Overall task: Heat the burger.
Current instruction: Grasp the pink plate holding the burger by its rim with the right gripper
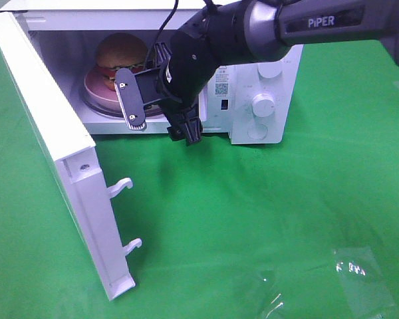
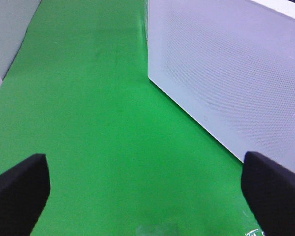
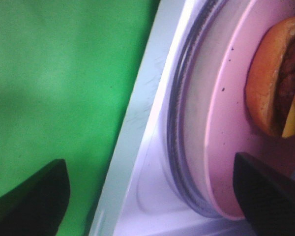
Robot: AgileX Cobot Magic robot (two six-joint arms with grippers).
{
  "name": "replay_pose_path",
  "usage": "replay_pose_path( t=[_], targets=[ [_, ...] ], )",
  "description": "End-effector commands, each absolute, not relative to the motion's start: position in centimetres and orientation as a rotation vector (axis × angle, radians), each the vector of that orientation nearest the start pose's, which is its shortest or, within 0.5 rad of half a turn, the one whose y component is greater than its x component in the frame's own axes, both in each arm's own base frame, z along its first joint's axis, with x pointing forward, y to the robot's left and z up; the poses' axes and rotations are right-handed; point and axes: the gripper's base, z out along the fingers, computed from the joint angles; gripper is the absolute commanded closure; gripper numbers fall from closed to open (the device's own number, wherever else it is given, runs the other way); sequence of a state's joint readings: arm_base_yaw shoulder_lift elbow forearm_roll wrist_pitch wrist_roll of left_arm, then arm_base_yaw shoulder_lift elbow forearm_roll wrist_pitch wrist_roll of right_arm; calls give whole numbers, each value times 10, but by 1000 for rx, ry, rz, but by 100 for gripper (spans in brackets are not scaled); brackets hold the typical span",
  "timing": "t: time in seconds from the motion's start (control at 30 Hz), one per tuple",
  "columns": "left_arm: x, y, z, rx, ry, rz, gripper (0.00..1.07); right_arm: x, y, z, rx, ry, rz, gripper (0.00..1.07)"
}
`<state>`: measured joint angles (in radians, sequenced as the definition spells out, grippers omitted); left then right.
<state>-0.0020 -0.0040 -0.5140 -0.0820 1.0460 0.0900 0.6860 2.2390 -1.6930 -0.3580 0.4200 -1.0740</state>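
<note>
Burger on pink plate inside microwave.

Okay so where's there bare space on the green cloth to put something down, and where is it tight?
Free: the green cloth between the open microwave door and the clear plastic wrapper, and right of the microwave. Crowded: the microwave opening, where the right gripper hangs before the pink plate and burger.
</note>
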Motion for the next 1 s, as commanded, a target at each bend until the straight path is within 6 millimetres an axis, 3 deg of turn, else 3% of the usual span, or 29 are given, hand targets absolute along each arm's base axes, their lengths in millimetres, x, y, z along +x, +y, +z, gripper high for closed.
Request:
replay_pose_path(
  t=[0.03, 1.0],
  targets=[
    [-9, -7, 282, 91, 1981, -39, 8, 400, 311, 163, -2079, 1331, -476, 23],
    [-9, -6, 282, 91, 1981, -36, 8, 419, 342, 130, -2062, 1291, -469, 29]
  ],
)
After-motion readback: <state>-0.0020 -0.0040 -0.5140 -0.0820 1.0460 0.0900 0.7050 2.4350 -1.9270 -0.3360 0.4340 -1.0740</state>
